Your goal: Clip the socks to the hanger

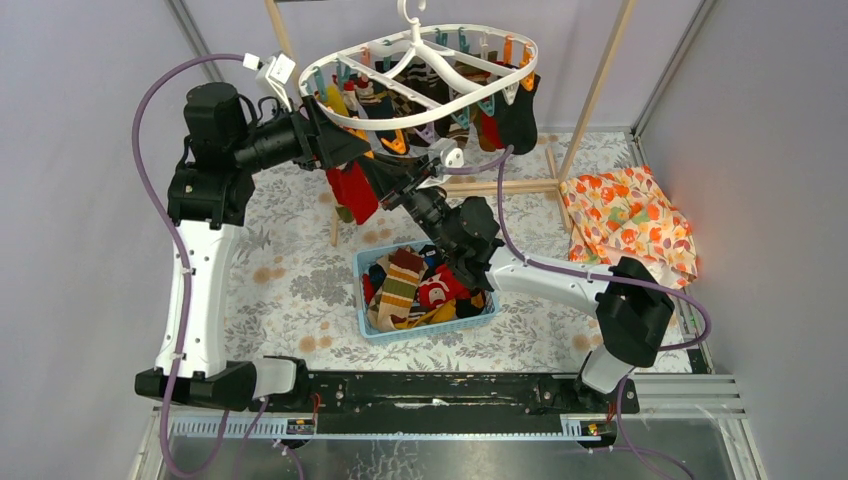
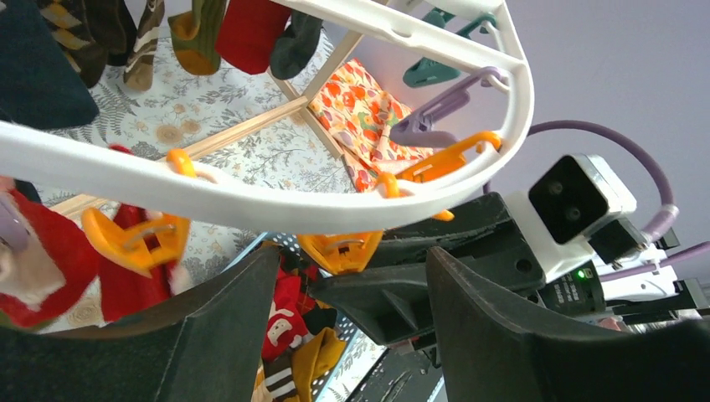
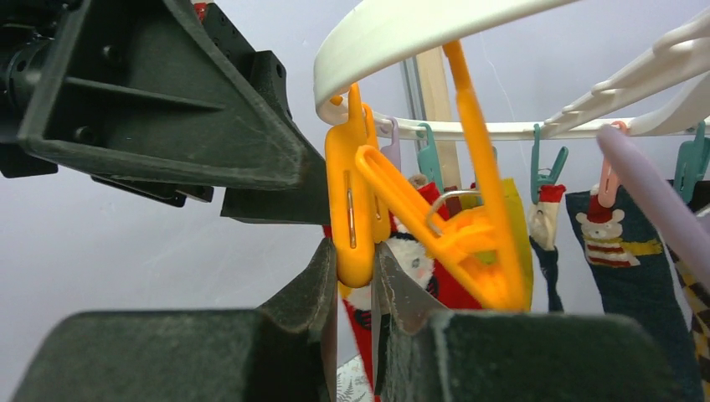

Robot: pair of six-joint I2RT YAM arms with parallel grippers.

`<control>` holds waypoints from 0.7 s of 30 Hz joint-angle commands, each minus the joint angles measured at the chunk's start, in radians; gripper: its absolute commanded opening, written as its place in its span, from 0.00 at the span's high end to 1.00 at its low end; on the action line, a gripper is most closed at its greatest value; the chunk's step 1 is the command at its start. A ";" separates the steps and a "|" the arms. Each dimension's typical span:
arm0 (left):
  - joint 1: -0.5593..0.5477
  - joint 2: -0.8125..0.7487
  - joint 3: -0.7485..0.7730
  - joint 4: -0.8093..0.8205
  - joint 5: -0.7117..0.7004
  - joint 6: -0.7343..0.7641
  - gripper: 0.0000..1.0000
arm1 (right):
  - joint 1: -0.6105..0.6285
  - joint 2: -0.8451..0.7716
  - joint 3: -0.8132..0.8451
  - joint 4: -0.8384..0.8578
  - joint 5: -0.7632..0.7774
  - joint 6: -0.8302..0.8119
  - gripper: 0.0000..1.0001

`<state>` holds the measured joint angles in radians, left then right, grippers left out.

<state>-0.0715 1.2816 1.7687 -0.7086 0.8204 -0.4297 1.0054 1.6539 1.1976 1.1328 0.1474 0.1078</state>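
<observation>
my right fingers pinch narrow on an orange clip hanging from the hanger rim. my left fingers stand wide just under that rim, holding nothing. several socks hang clipped beneath the hanger; more lie in the basket below it.

hanger: white plastic, smooth, semi-gloss. orange clip: glossy plastic, bare metal spring wire. socks: soft knit cloth, matt. basket: blue plastic lattice. right gripper and left gripper: matt black plastic jaws, slightly grainy. tabletop: looks like a matt printed cloth cover. rail frame: bare light wood.
</observation>
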 commanded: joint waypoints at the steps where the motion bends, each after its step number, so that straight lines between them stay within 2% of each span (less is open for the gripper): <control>1: -0.012 0.024 0.035 0.078 -0.025 -0.029 0.31 | 0.025 -0.003 0.056 0.008 0.017 -0.056 1.00; 11: -0.019 0.059 0.055 0.092 -0.045 -0.027 0.43 | 0.036 0.007 0.070 -0.025 0.025 -0.086 1.00; 14: -0.019 0.062 0.056 0.093 -0.056 -0.021 0.54 | 0.037 0.007 0.068 -0.036 0.024 -0.089 1.00; 17: -0.019 0.059 0.050 0.101 -0.073 -0.013 0.73 | 0.038 0.002 0.064 -0.050 0.025 -0.084 1.00; 18: -0.020 0.058 0.047 0.101 -0.077 -0.008 0.79 | 0.037 -0.003 0.059 -0.056 0.029 -0.076 0.91; 21: -0.020 0.051 0.027 0.101 -0.082 0.011 0.92 | 0.038 -0.033 0.019 -0.060 0.079 -0.054 0.52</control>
<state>-0.0895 1.3399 1.7889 -0.6819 0.7742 -0.4450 1.0214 1.6562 1.2263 1.0710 0.1925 0.0498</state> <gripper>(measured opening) 0.184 0.290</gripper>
